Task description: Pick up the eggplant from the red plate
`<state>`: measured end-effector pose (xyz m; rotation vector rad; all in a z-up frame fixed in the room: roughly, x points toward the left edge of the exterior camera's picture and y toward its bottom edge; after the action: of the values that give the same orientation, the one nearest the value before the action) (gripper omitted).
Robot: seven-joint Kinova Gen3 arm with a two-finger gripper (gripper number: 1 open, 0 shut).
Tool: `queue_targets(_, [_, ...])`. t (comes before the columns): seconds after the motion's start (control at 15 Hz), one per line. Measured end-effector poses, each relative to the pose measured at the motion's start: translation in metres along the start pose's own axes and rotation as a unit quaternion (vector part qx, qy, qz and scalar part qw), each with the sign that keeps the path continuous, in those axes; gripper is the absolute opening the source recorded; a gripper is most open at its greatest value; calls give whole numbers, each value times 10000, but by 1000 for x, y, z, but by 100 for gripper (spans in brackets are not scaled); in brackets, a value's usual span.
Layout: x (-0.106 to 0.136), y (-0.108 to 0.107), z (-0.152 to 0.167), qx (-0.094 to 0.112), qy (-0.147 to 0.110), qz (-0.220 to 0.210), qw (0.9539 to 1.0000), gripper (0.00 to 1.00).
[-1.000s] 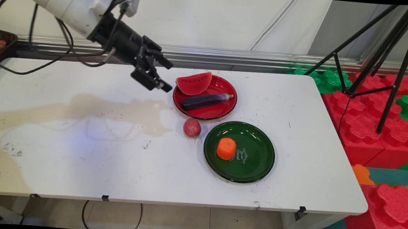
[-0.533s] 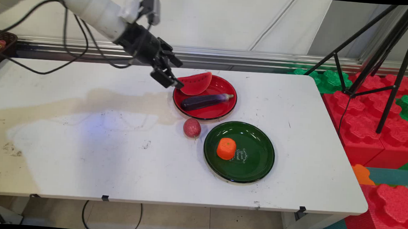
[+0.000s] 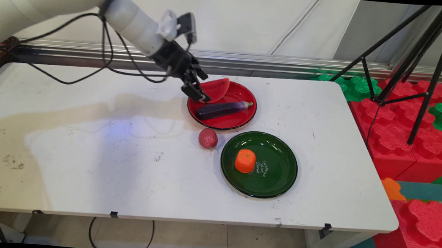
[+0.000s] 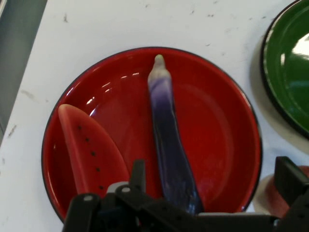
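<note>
Now, from my remote station, I see the gripper (image 3: pixel 200 88) hovering at upper centre over the red plate's (image 3: pixel 244 119) left rim, jaws spread wide and empty, the eggplant (image 4: pixel 169 140) lying lengthwise between them, the watermelon slice (image 4: pixel 89 152) just left of it.

A white table (image 3: pixel 88 162) carries the things; its top is scuffed with dark marks and bears the arm's wide tan shadow across its left half. Directly on it sit a red plate (image 3: pixel 240 121) toward the far side and a green plate (image 3: pixel 279 177) just nearer and to the right of it, close but apart. A small reddish round fruit (image 3: pixel 208 138) lies on the bare tabletop beside both plates.
</note>
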<state>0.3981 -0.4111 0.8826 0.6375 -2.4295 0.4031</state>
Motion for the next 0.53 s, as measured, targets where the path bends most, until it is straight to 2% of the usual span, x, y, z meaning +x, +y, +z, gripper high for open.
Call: queue_targets(0.53, [8, -11, 68, 58, -519, -20, 9986, 100])
